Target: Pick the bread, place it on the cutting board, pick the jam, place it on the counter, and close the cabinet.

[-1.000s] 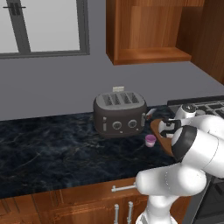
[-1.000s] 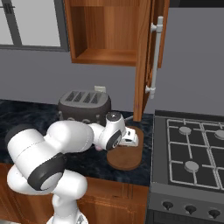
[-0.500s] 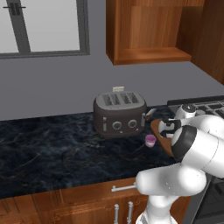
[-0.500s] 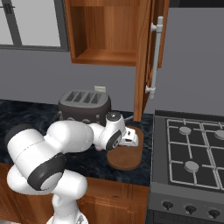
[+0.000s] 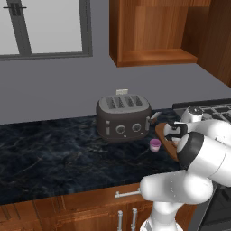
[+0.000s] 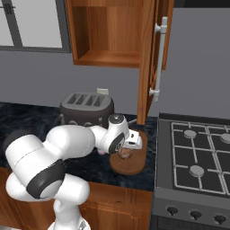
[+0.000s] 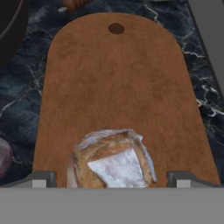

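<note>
So the gripper (image 7: 111,181) sits low over the cutting board (image 7: 118,87), fingers spread wide either side of the bread (image 7: 111,162), not pinching it; the roll looks set down on the board's near end, at 6 o'clock in the hand view, the hanging hole at 12. Bread step looks basically done to me; what's left there is lifting clear without nudging the roll. Jam (image 5: 155,145) already stands on the counter (image 5: 54,149), just off the board at about 9 o'clock, in front of the toaster (image 5: 122,117); so really the cabinet (image 6: 112,31) is next; its door (image 6: 150,63) hangs open, shelf looks bare, and the bar handle (image 6: 161,56) is the thing to push.
</note>
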Robot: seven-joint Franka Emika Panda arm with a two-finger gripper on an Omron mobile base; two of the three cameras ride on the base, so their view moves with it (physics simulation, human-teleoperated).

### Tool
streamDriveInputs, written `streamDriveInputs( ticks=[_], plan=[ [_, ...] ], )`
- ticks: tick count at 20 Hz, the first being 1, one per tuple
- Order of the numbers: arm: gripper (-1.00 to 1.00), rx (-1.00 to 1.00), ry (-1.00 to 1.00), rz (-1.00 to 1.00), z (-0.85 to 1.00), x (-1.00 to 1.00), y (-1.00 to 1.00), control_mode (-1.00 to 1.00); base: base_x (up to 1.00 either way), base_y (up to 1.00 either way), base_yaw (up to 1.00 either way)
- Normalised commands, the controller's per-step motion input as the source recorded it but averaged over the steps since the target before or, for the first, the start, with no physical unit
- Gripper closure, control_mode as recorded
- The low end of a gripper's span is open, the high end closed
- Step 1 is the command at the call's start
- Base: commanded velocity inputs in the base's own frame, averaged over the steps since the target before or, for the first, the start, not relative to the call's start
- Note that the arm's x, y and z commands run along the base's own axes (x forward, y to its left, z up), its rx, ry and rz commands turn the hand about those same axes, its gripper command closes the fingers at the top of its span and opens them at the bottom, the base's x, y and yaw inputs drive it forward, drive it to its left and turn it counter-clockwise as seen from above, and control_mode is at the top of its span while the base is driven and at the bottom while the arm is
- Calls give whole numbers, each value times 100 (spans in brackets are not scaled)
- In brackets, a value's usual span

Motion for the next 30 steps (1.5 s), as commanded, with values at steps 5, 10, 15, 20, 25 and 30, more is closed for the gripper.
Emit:
streamDriveInputs(
  ticks=[5,10,15,20,25,30],
  plan=[
    [-100,0,-3,0,7,-2,0,-100,0,0,0],
    [-100,0,-3,0,13,0,-1,-100,0,0,0],
    [-100,0,-13,0,13,-4,0,-100,0,0,0],
    [-100,0,-20,0,14,-12,0,-100,0,0,0],
    [-100,0,-21,0,14,-18,0,-100,0,0,0],
    [-100,0,-21,0,14,-19,0,-100,0,0,0]
  ],
)
